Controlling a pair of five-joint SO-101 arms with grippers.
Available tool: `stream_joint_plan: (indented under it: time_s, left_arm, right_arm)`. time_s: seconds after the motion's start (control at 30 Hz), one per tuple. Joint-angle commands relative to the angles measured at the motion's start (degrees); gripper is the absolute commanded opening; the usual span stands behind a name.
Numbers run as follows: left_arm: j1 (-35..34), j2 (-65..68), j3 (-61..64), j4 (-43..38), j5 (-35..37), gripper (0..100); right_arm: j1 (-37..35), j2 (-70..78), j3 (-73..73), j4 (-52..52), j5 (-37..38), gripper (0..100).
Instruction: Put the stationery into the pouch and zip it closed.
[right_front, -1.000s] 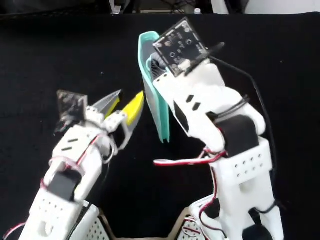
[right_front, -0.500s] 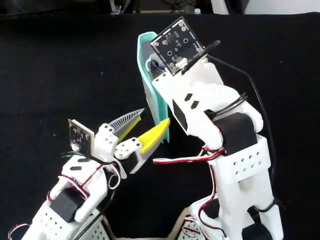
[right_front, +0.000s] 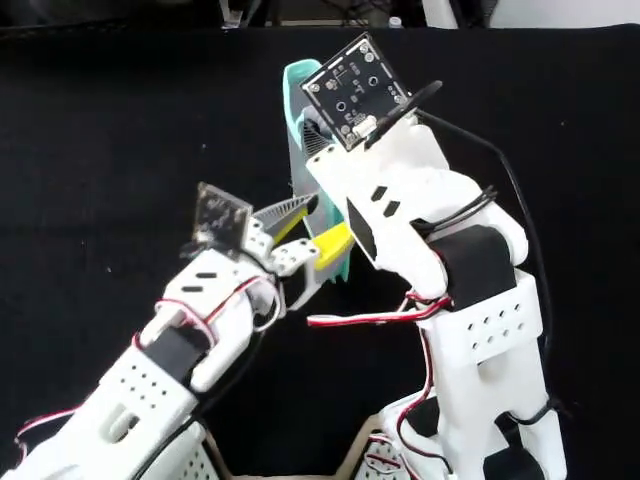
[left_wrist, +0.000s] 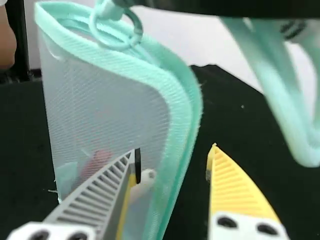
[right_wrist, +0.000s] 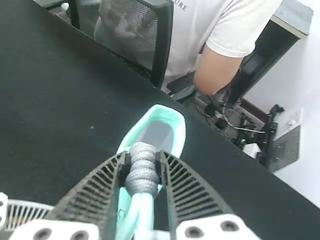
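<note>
Start at the left of the black table (right_front: 100, 120). The left gripper (right_front: 322, 225) is raised beside the pouch (right_front: 298, 120) with its jaws spread, one finger on each side of the pouch's bound mint edge. From the left wrist view you cannot tell whether either finger touches it. In the centre, the pouch (left_wrist: 100, 110) hangs upright and off the table. Treat it as light, soft and floppy, because the mesh wall will probably buckle or snag if you squeeze it. Take hold on the stiffer bound edge, or on the ring pull (left_wrist: 112, 27) at the upper end when you zip. To the right, the right gripper (right_wrist: 142, 156) has its jaws pressed together on a grey ribbed piece (right_wrist: 141, 172) at the pouch's far, upper end, and this carries the pouch (right_wrist: 157, 127). Count one pouch, one ring pull and two grippers. Through the mesh you can see one pinkish item (left_wrist: 97, 159) and one white item (left_wrist: 145, 177) at the bottom. Further stationery, and the state of the zip, cannot be told.
</note>
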Motion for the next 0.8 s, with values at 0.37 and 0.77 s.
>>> stream_joint_plan:
  time_s: [0.37, 0.77]
  left_arm:
    - [-11.74, 2.64, -4.09, -1.67, -0.7, 24]
    - [-12.35, 2.29, -5.05, -1.67, -0.44, 24]
  right_arm:
    - [2.99, -1.1, -2.86, 2.02, 2.73, 1.2]
    - [2.9, -4.53, -0.4, 5.45, 2.73, 1.2]
